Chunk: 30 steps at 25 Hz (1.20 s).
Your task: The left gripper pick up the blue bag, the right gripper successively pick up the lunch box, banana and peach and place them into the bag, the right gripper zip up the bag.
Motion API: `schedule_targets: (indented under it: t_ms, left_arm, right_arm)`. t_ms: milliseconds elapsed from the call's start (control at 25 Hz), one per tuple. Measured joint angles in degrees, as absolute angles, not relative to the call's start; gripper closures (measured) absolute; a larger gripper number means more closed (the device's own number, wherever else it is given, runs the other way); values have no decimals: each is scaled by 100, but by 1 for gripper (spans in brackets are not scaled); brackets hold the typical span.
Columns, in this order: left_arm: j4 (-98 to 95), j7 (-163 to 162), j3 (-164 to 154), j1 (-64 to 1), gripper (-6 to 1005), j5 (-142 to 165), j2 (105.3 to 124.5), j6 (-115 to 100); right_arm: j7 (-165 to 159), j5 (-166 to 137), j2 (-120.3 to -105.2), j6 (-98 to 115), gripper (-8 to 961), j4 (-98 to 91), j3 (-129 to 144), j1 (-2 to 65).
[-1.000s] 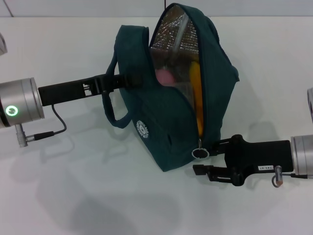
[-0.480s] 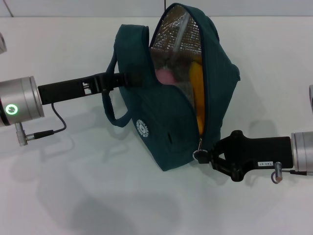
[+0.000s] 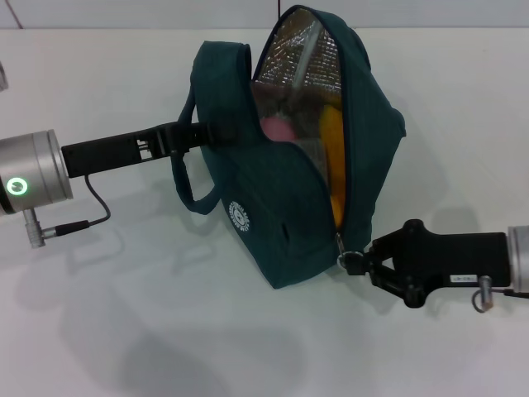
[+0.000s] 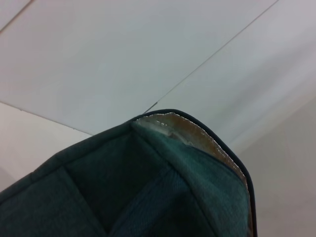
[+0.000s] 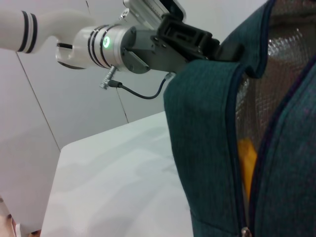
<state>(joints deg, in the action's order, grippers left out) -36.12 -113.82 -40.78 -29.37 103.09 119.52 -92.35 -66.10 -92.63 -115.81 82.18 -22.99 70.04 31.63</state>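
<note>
White table (image 3: 124, 331) lies bare around blue bag (image 3: 281, 207); both grippers' jaws clamp it.

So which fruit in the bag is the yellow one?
The banana, the long yellow one standing along the zipper side of the blue bag. The peach beside it is round and pink.
</note>
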Motion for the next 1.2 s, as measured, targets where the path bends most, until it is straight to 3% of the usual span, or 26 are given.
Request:
schedule_targets:
  t_ms: [680,1200]
  left_arm:
    - [-3553,-11381,-4079,-2867,947,10308,11962,-9247]
    - [-3524,-11349,-4078,-2886,946,10300,11946,-9249]
  right_arm:
    - [-6677,-9154,-11541,8966,938,-3392,6823,2433]
    - [-6645,-9036,-11555,9250,933,-3485,6479,2439]
